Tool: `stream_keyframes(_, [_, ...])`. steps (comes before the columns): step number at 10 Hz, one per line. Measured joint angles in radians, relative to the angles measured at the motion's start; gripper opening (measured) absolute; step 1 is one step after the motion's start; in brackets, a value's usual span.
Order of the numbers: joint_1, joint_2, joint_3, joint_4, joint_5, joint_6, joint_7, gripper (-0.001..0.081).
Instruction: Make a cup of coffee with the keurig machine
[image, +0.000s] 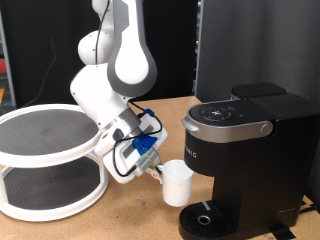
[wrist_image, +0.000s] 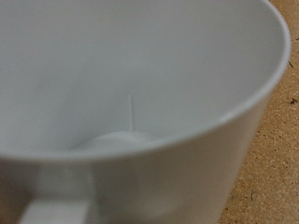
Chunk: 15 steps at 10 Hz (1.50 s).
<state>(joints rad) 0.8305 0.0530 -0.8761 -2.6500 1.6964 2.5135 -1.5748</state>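
One white cup (image: 178, 182) hangs above the desk (image: 130, 215), at about nine o'clock from the keurig machine (image: 245, 165) and just beside its front, over the exterior view's lower middle. The hand (image: 157, 170) meets the cup from its ten o'clock side; it is clenched on the cup. The wrist view is filled by the cup's pale interior (wrist_image: 140, 84).

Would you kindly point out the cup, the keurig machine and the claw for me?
cup (image: 178, 183), exterior view, on its white side wall.
keurig machine (image: 232, 118), exterior view, on its silver-trimmed lid.
claw (image: 158, 168), exterior view, at the fingertips by the cup.
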Motion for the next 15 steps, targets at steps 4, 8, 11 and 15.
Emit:
stream_keyframes(4, [0.002,0.058,0.059,0.032,0.09,0.0,-0.018,0.0075])
stream_keyframes(8, [0.002,0.082,0.098,0.056,0.147,-0.01,-0.027,0.0075])
stream_keyframes(11, [0.002,0.085,0.116,0.069,0.182,-0.01,-0.038,0.0075])
stream_keyframes(15, [0.002,0.135,0.134,0.098,0.214,-0.01,-0.041,0.0075])
